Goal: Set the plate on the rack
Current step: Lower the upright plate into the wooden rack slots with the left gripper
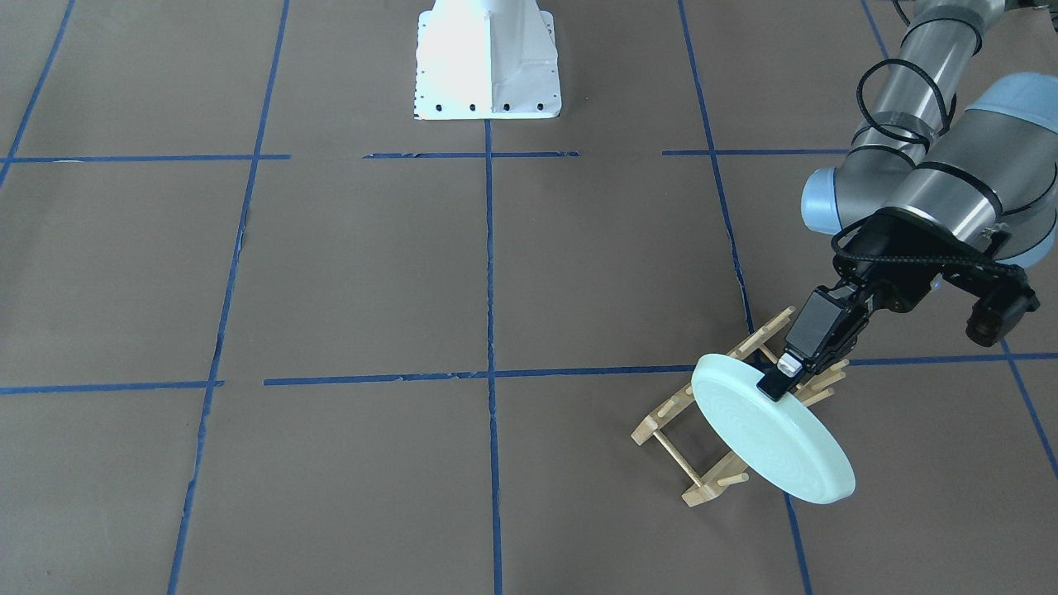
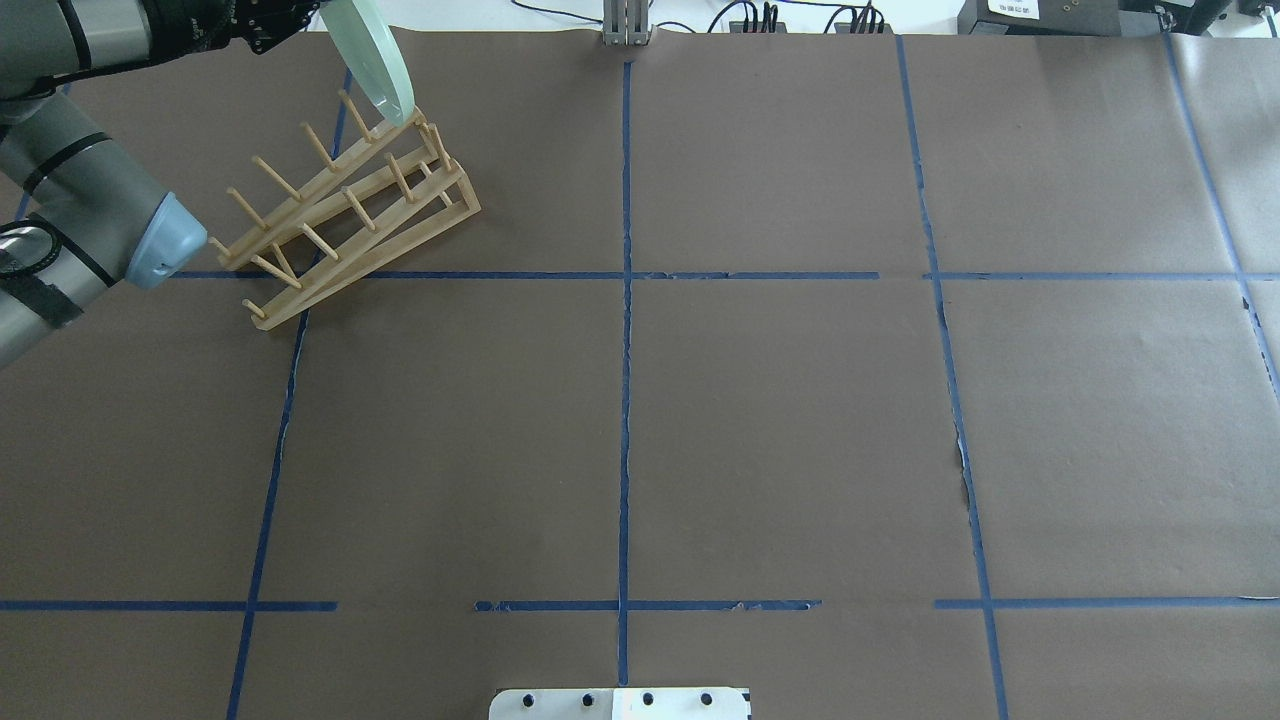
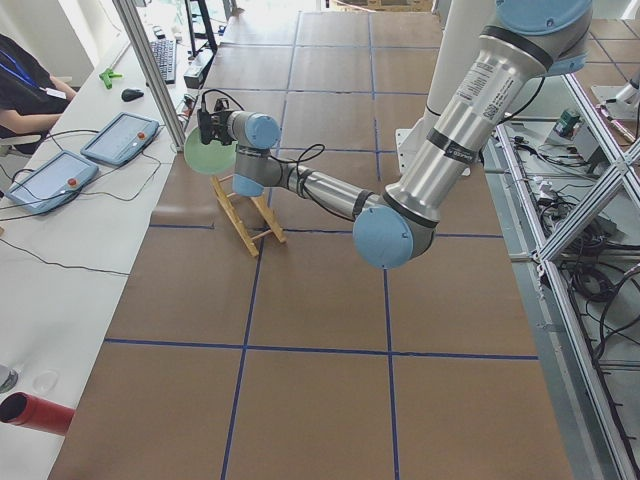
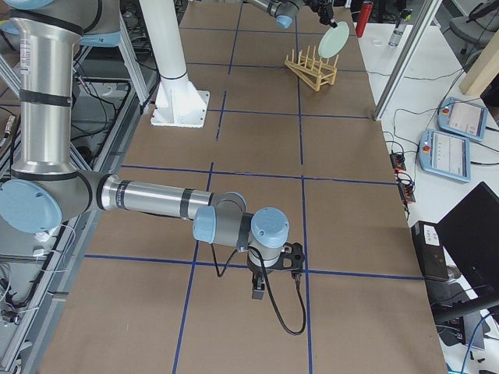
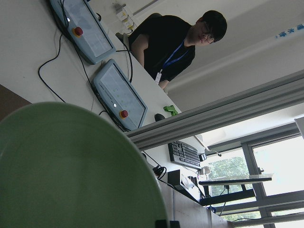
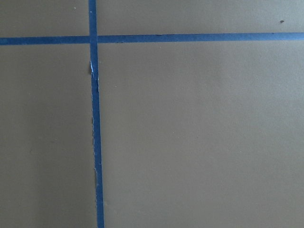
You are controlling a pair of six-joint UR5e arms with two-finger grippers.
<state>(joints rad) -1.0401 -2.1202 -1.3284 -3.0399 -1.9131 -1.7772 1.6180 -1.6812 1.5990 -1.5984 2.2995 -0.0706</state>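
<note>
The plate (image 1: pixel 773 434) is round and of a pale mint green, with a raised rim. On the face that the front-facing camera sees, faint concentric rings run around its middle. It is about as wide as the rack (image 1: pixel 690 483). In the left wrist view the same plate (image 5: pixel 71 166) looks a darker green and fills the lower left of the picture.

The left gripper (image 1: pixel 777 383) is clenched on the upper edge of the plate and holds it tilted, nearly on edge, over the rack. In the overhead view the plate (image 2: pixel 375 60) shows almost edge-on. Its lower edge comes down to the pegs at the end of the rack (image 2: pixel 340 215) farthest from the robot, but we cannot tell whether it touches them. From the left-side camera the plate (image 3: pixel 208 155) hangs above the top of the rack (image 3: pixel 250 215), and the right-side camera agrees: plate (image 4: pixel 335 37) up, rack (image 4: pixel 312 68) below.

The rack is of light wood – two rails with upright pegs, joined by thin dowels – and it stands on the brown table (image 1: pixel 372 273), across a line of blue tape (image 1: pixel 579 372).

The right gripper (image 4: pixel 259 288) hangs low over the table, well apart from the rack. It shows only in the right-side view, so we cannot tell if it is released or clenched.
</note>
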